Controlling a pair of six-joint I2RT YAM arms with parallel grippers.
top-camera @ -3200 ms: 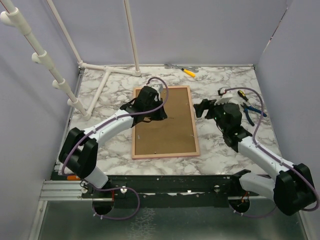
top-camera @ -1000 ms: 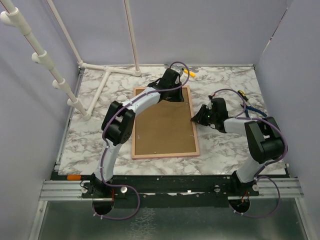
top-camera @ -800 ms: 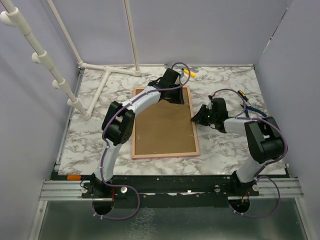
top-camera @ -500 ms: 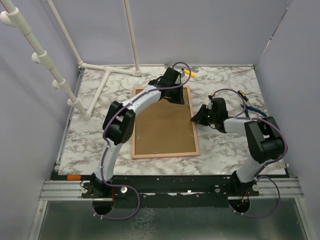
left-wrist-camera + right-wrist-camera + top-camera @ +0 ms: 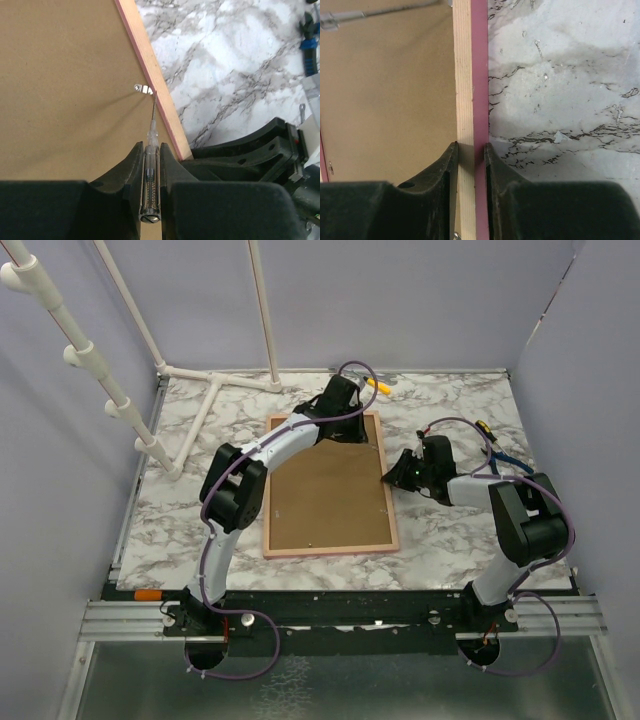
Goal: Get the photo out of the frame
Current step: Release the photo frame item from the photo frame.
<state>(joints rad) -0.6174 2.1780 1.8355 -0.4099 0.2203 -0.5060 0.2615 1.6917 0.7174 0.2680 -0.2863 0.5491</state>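
The frame [image 5: 328,495] lies flat in the middle of the table [image 5: 445,535], brown fibreboard back up, long sides running near to far. Its thin pink border shows all round. The photo does not show; only the back board is on view.

The left gripper [image 5: 152,149] reaches over the frame's far right part, its jaws narrow and clamped on a small screwdriver [image 5: 151,190] with a clear handle. The thin shaft points at a small metal clip [image 5: 144,89] fixed to the back board just inside the right border, and the tip sits at the clip, right against the border. The right gripper [image 5: 470,146] sits low at the frame's right long edge, about halfway along. Its jaws stand close together and pinch the border between them, one finger on the pale wood inner face and one on the pink outer side.

Any marking on the tools or arms is too small to read.

The table top is white marble pattern with grey veins, and its finish looks dull in the right wrist view. Plain pale lilac walls [image 5: 400,300] close it in on the left, far and right sides. A white pipe rack [image 5: 85,357] stands at the far left, with more pipe lying on the table there. A yellow screwdriver [image 5: 378,385] lies at the far edge, beyond the frame. Blue pliers [image 5: 503,457] lie to the right, behind the right arm. A metal rail [image 5: 120,618] runs along the near edge and carries both arm bases.
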